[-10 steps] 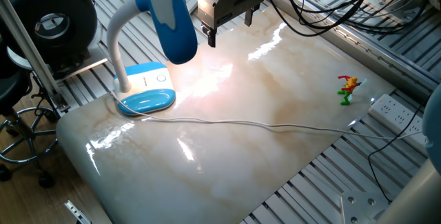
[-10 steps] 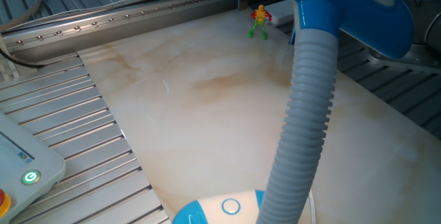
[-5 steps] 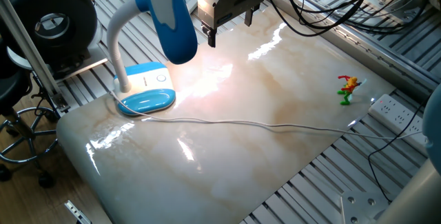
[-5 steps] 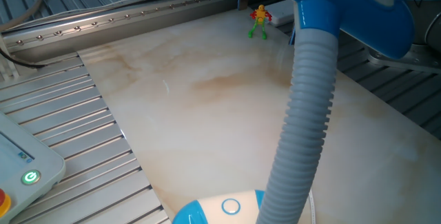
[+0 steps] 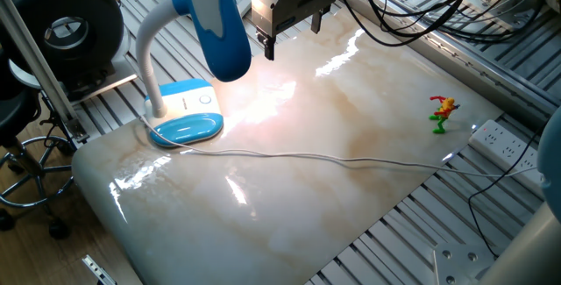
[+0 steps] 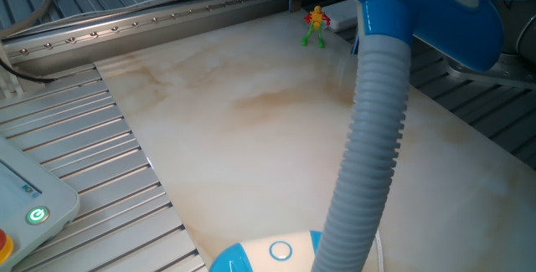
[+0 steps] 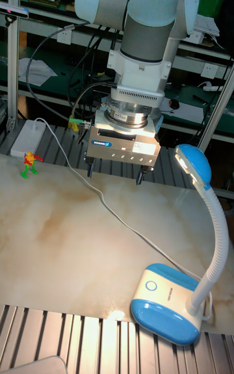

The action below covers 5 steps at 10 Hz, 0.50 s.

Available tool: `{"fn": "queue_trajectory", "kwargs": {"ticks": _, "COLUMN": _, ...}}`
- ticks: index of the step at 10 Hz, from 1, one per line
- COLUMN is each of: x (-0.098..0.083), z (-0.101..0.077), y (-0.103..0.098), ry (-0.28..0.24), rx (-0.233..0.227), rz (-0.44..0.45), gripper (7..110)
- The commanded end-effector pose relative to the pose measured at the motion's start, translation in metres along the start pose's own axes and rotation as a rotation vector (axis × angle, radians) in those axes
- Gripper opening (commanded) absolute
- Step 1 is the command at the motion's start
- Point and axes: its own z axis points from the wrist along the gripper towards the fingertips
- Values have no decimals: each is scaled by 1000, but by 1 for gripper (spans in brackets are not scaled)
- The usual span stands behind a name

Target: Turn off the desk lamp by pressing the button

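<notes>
The gripper (image 7: pixel 114 174), fingers spread and empty, is hovering well apart from the glowing desk lamp (image 7: pixel 166 312), its button (image 7: pixel 151 286) apparently awaiting a press.

Marble-patterned tabletop (image 5: pixel 289 197) sat on slatted aluminium frame (image 5: pixel 517 66); shelving (image 7: pixel 39 31) behind, wood floor (image 5: pixel 44 259) left.

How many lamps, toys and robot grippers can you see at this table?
Lamps: 1, the desk lamp
Toys: 1, the small toy figure
Robot grippers: 1, the gripper
Total: 3
</notes>
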Motion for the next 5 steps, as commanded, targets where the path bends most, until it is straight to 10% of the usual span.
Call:
{"fn": "queue_trajectory", "kwargs": {"ticks": 1, "x": 0, "z": 0, "y": 2, "ry": 0, "rx": 0, "rz": 0, "gripper": 109}}
{"fn": "queue_trajectory", "kwargs": {"ticks": 2, "x": -42, "z": -4, "y": 18, "ry": -166, "rx": -71, "rz": 79, "gripper": 109}}
{"fn": "queue_trajectory", "kwargs": {"ticks": 3, "x": -42, "z": -4, "y": 19, "ry": -166, "rx": -72, "rz": 76, "gripper": 44}}
{"fn": "queue_trajectory", "kwargs": {"ticks": 5, "x": -42, "z": -4, "y": 19, "ry": -165, "rx": -72, "rz": 71, "gripper": 44}}
